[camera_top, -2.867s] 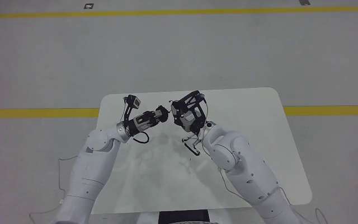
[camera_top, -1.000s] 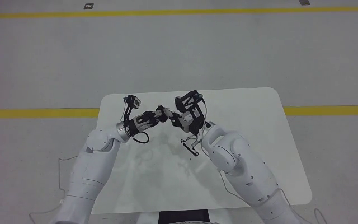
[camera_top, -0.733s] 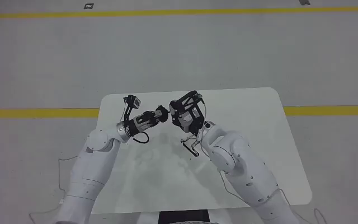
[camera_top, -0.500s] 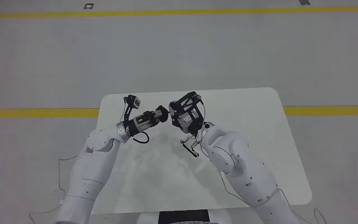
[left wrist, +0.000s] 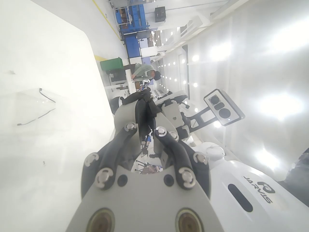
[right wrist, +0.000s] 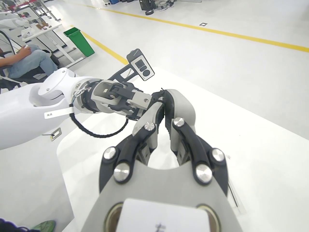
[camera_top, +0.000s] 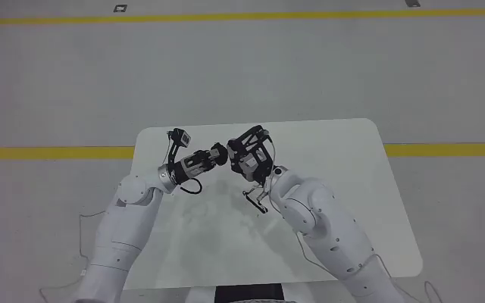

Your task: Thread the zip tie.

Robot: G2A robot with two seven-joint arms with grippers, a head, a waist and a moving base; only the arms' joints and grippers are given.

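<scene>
Both arms meet above the white table [camera_top: 341, 189], fingertip to fingertip. My left gripper [camera_top: 220, 154] is shut, and a black zip tie [left wrist: 134, 98] sticks out past its fingertips [left wrist: 142, 112] in the left wrist view. My right gripper [camera_top: 232, 156] is shut too, with a short black end of the zip tie [right wrist: 161, 90] poking from between its ribbed pads [right wrist: 169, 107]. The left gripper [right wrist: 148, 100] sits right against my right gripper [right wrist: 165, 98] in the right wrist view. How the tie's tail and head sit is hidden by the fingers.
A clear plastic bag [left wrist: 36, 107] with thin dark edges lies flat on the table under the arms. The table's far edge [camera_top: 258, 123] is close behind the grippers. Bare white tabletop stretches to the right [camera_top: 356, 227].
My right gripper has slid a little to the left, closing up against the left gripper. The left arm has barely moved.
</scene>
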